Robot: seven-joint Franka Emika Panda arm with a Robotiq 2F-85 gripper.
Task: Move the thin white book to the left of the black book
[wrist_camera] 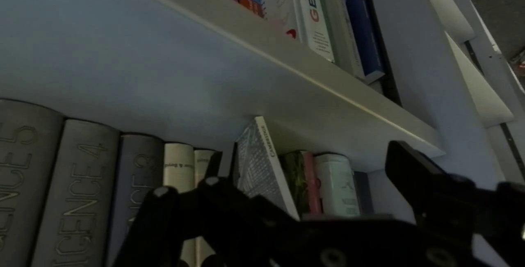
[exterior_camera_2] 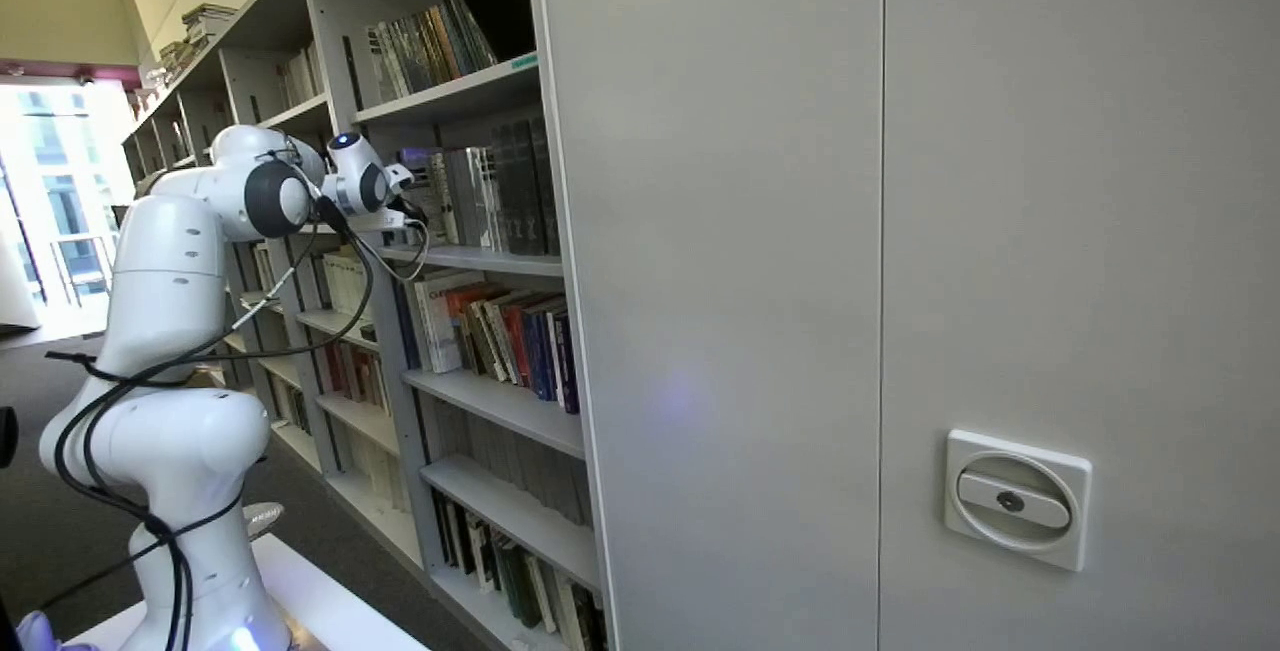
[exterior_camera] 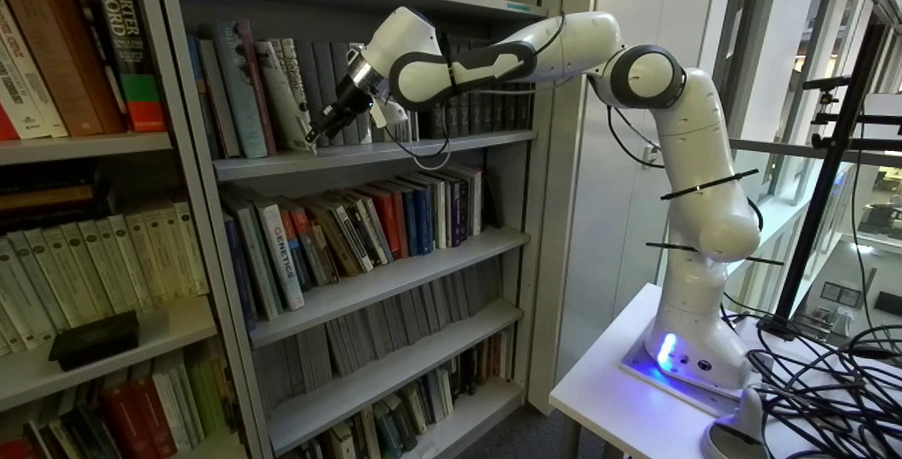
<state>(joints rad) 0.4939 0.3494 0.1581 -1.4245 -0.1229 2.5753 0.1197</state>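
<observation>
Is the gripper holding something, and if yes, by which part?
Nothing is held: the gripper is open, its jaws wide apart, with a thin white-spined book showing between them.

Library or office interior; which of the two cannot be told. In an exterior view, grey bookcases [exterior_camera: 423, 272] fill six to twelve o'clock, packed with books [exterior_camera: 421, 219], among them a SHORTER OXFORD spine [exterior_camera: 127, 43] at ten and a GENETICS spine [exterior_camera: 282, 254] between eight and nine. A glass balustrade [exterior_camera: 771, 149] runs at three; between four and five, a white bench [exterior_camera: 602, 374] bears an arm [exterior_camera: 694, 156] and cables [exterior_camera: 824, 388]. In the wrist view, volumes [wrist_camera: 78, 185] numbered 5, 4 and 3 appear between eight and nine. In an exterior view, more bookcases [exterior_camera_2: 360, 424] recede toward ten, with a window [exterior_camera_2: 60, 191] at nine, dark floor [exterior_camera_2: 310, 511] at eight and a cupboard latch [exterior_camera_2: 1018, 499] at four.
</observation>
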